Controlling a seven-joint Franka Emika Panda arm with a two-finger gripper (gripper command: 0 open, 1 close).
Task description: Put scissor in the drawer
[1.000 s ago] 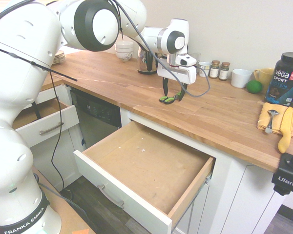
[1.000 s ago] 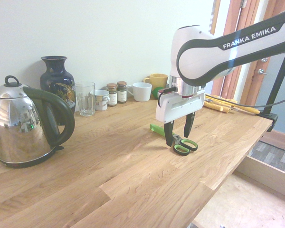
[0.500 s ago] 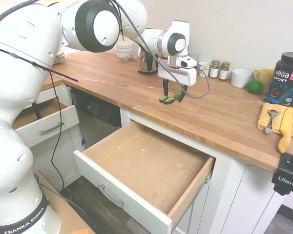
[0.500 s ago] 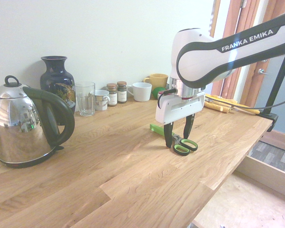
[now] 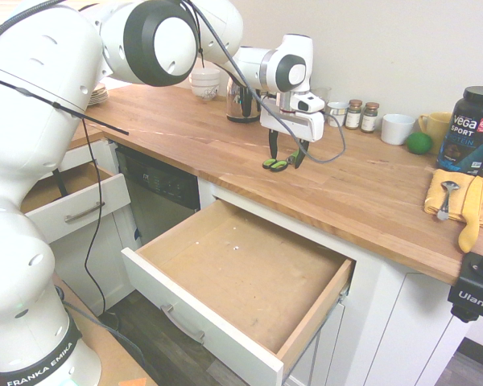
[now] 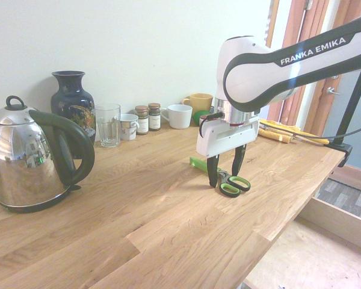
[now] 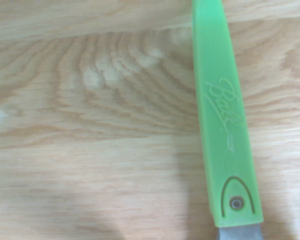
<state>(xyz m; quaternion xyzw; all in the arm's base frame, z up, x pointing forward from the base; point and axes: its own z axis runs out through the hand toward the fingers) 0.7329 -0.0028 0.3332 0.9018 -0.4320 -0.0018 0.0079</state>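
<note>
First exterior view, scissor position: the scissor (image 5: 278, 163) lay flat on the table (image 5: 370, 201), well apart from the open drawer (image 5: 241, 277) below the table edge.
First exterior view, claw state: the claw (image 5: 285, 153) pointed straight down with its fingers spread wide, one on each side of the scissor, gripping nothing.
Second exterior view, alignment: the claw (image 6: 225, 170) straddled the scissor (image 6: 228, 181) near the pivot, just behind the loop handles.
Wrist view, detail: the green blade sheath (image 7: 225, 115) lay flat against the wood.
Handling estimate: probably light, rigid and thin; the smooth sheath may slip. Recommended hold: across the pivot, near the handles.
</note>
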